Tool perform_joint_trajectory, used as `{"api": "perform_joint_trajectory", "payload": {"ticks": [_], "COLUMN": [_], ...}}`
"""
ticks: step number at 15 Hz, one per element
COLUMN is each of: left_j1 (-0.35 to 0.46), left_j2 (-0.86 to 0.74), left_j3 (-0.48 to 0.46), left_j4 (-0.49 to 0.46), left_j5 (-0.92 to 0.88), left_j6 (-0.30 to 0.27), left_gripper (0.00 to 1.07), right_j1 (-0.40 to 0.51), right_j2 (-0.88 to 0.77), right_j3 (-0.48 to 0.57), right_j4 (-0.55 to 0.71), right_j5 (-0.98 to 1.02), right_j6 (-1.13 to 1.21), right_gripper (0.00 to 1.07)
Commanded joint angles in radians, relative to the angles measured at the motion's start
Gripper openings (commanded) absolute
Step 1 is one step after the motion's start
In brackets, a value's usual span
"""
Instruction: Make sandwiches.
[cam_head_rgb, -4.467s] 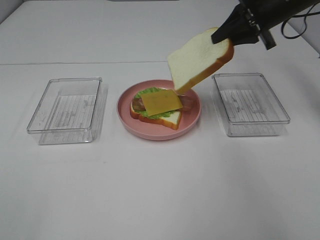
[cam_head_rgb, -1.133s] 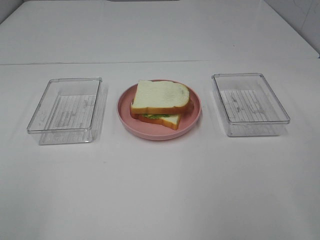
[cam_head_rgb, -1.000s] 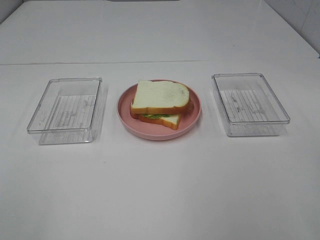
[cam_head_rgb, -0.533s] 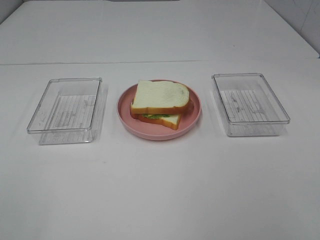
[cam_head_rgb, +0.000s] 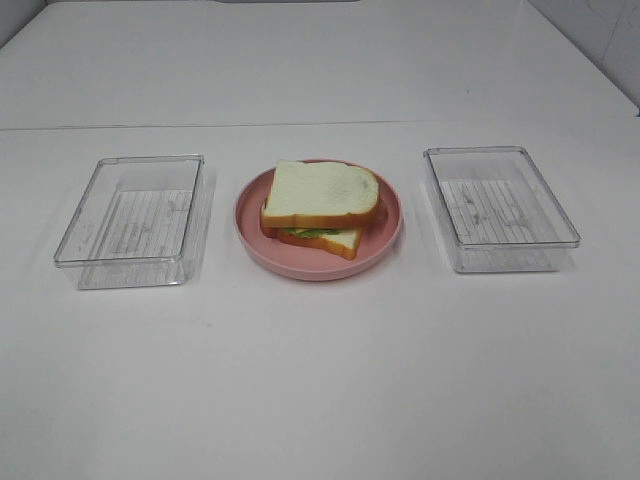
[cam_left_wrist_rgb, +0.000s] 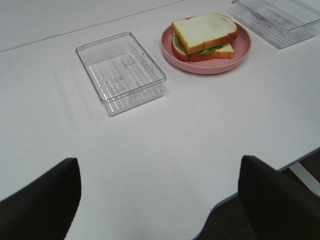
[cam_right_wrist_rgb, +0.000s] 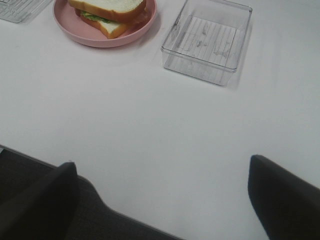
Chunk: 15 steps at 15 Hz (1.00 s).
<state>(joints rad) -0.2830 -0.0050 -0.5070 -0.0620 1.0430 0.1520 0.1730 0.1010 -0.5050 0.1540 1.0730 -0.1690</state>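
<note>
Both sets of jaws are standing spread and gripping nothing: left gripper (cam_left_wrist_rgb: 159, 200) and right gripper (cam_right_wrist_rgb: 162, 200) are hanging over the near edge of the bench (cam_head_rgb: 320, 380), well apart from everything. Sandwich (cam_head_rgb: 320, 206) is sitting fully stacked on the pink plate (cam_head_rgb: 250, 235), between two clear trays (cam_head_rgb: 130, 215). Assembly is looking complete; probably no further move is being called for beyond holding clear.

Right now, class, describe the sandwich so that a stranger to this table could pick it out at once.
On the white table, find the two clear trays, one left and one right. Between them is a round pink plate. The sandwich lies on it: two white bread slices with lettuce showing between, the only food here.
</note>
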Motion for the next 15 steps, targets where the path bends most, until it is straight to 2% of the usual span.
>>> {"api": "perform_joint_trajectory", "payload": {"ticks": [1, 3, 6, 8, 15], "left_j1": [-0.003, 0.023, 0.234, 0.289, 0.307], "left_j2": [-0.02, -0.021, -0.022, -0.022, -0.024], "left_j3": [0.004, 0.004, 0.004, 0.004, 0.004], "left_j4": [-0.01, -0.01, -0.01, -0.01, -0.01], "left_j5": [-0.017, -0.017, -0.017, -0.017, -0.017], "left_j6": [-0.001, -0.001, -0.001, -0.001, -0.001], "left_gripper": [0.8, 0.8, 0.8, 0.8, 0.8], "right_j1": [0.0, -0.01, -0.166, -0.199, -0.199], "right_j2": [-0.003, -0.003, -0.003, -0.01, -0.125], "right_j3": [0.001, 0.001, 0.001, 0.001, 0.001], "right_j4": [-0.004, -0.004, -0.002, -0.002, 0.004], "right_j5": [-0.006, -0.006, -0.006, -0.006, -0.007], "right_j6": [-0.009, -0.009, -0.009, -0.009, -0.008], "right_gripper": [0.81, 0.81, 0.81, 0.81, 0.81]}}
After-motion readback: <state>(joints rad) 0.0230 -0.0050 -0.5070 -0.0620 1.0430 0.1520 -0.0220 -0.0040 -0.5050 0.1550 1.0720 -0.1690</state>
